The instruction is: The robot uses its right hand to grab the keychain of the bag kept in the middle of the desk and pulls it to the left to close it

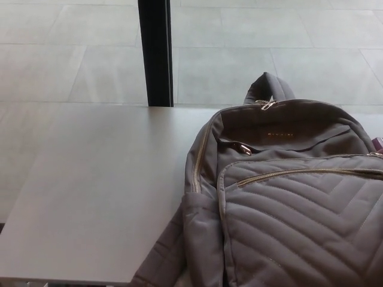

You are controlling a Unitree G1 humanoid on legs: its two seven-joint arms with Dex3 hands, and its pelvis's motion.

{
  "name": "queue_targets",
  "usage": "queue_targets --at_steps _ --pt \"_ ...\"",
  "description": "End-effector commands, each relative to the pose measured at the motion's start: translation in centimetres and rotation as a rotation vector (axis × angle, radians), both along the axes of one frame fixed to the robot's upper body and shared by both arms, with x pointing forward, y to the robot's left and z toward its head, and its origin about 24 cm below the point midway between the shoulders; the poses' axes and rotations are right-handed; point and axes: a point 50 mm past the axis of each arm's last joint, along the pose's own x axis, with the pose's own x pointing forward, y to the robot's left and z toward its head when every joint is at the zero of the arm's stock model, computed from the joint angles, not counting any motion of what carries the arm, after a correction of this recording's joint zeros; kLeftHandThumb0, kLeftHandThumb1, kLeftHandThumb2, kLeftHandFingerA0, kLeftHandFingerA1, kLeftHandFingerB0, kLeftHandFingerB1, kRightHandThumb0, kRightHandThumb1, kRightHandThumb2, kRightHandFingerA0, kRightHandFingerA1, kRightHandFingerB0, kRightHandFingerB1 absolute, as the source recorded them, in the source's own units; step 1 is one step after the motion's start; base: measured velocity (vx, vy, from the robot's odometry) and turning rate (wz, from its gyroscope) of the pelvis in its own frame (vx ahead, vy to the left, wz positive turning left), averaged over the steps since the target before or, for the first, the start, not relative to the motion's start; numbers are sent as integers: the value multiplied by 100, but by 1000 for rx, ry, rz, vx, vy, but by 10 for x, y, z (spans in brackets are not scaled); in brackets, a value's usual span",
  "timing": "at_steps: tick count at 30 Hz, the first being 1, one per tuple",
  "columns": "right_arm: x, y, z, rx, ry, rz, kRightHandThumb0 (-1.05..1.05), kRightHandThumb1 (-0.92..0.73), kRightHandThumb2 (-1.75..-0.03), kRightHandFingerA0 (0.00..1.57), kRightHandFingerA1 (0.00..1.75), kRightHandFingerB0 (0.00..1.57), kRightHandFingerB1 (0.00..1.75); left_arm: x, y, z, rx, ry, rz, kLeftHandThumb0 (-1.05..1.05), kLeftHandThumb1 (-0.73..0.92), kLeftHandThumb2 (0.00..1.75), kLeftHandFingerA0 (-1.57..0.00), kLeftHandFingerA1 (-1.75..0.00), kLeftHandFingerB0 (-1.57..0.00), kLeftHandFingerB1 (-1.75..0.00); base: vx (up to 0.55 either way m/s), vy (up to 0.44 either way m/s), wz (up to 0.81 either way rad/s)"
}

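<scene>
My hands don't show, so grip unknown; I'd pinch the small hard pull [267, 104] atop the floppy bag [293, 221].

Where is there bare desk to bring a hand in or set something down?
The pale grey desk top is bare across its left part, from the near edge to the far edge by the black vertical post, bordered on the right by the grey quilted fabric backpack. The right part is crowded: the backpack fills it.
</scene>
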Motion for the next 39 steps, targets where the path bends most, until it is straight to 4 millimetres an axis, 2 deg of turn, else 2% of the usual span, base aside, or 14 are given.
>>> queue_targets --at_steps 1,6,9,10,12,13,14,15,16,17,24,36,37,39 --pt "-11 -11 -10 -33 64 -7 -7 -59 -112 85 175 77 157 0 4 5 19 -9 -19 -63 79 65 -71 -44 -55 -40 0 0 0" --pt "-17 -23 -16 -66 139 -44 -4 -56 -108 83 171 77 141 0 5 5 15 -10 -12 -61 79 65 -71 -45 -56 -41 0 0 0" --pt "-17 -28 -16 -72 162 -51 -8 -62 -105 81 144 84 98 0 5 5 15 -18 -11 -61 79 65 -71 -45 -55 -41 0 0 0" --pt "-17 -30 -17 -57 194 -53 -15 -76 -80 73 149 69 57 1 5 5 14 -20 -7 -61 79 64 -72 -45 -56 -41 0 0 0" --pt "-16 -30 -16 -99 218 -38 -27 -78 -64 74 131 49 39 1 5 4 14 -14 -2 -60 79 64 -71 -44 -56 -40 0 0 0" --pt "-16 -29 -16 -116 220 -33 -27 -78 -64 74 131 49 39 1 5 4 13 -14 -2 -60 79 64 -71 -44 -56 -40 0 0 0" --pt "-16 -25 -14 -127 221 -17 -23 -73 -61 71 72 35 32 2 4 4 15 -8 -8 -60 80 65 -73 -45 -58 -41 0 0 0" --pt "-16 -25 -14 -128 222 -15 -23 -73 -61 71 72 35 32 2 4 4 15 -8 -9 -60 80 65 -73 -45 -58 -41 0 0 0" --pt "-17 -21 -12 -166 245 6 -23 -48 -94 34 61 4 47 2 4 4 7 -14 -9 -60 80 65 -73 -46 -58 -42 0 0 0" --pt "-16 -18 -10 -197 259 34 -27 -62 -61 24 44 10 24 2 4 3 2 -16 -12 -59 80 65 -73 -46 -58 -41 0 0 0" --pt "-11 3 -6 -343 325 150 -30 -43 -67 0 5 3 7 -2 5 4 6 -7 -1 -56 82 65 -77 -46 -59 -42 0 0 0" --pt "-4 15 2 -431 315 175 -31 -48 -58 5 48 6 24 0 6 3 8 -2 4 -58 82 66 -80 -48 -62 -42 0 0 0" --pt "-3 14 2 -456 328 168 -25 -49 -95 4 54 0 51 0 6 3 10 -4 -2 -58 82 66 -80 -48 -63 -42 0 0 0" --pt "-3 12 1 -491 346 153 -30 -51 -57 19 52 10 26 0 6 3 11 0 0 -58 82 66 -79 -48 -62 -42 0 0 0"
